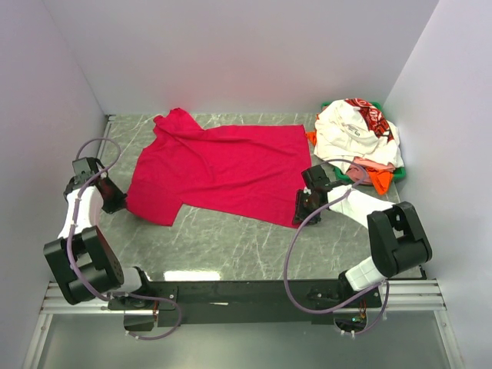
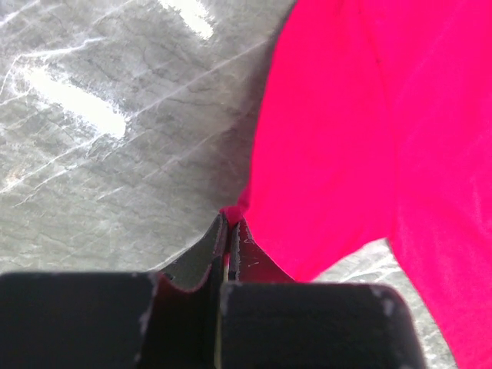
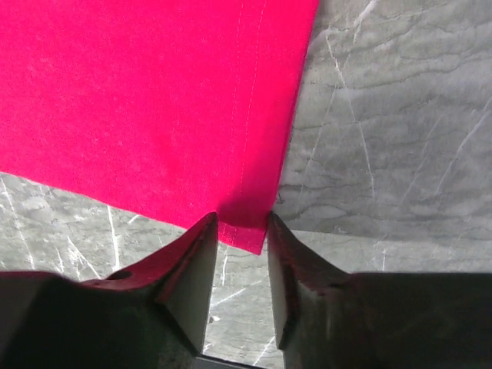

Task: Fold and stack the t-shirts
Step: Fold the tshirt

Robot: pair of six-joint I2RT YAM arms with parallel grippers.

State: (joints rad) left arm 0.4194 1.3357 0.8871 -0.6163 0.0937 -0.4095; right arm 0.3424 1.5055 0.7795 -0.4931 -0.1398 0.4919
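Note:
The crimson red t-shirt point(image 1: 219, 165) lies spread flat on the grey marble table. My left gripper point(image 1: 121, 204) is at its near-left sleeve corner, jaws shut on a pinch of the red cloth point(image 2: 346, 138); the gripper point(image 2: 231, 227) is low over the table. My right gripper point(image 1: 300, 214) is at the shirt's near-right hem corner. In the right wrist view the gripper point(image 3: 240, 223) is open, and the hem corner of the red shirt point(image 3: 154, 100) lies between the fingers, ungripped.
A heap of other shirts sits at the back right: a white one with red-and-black print point(image 1: 350, 131) on top, pink point(image 1: 369, 163) and orange point(image 1: 377, 178) below, and green point(image 1: 397, 175) at the edge. White walls close in the left, back and right.

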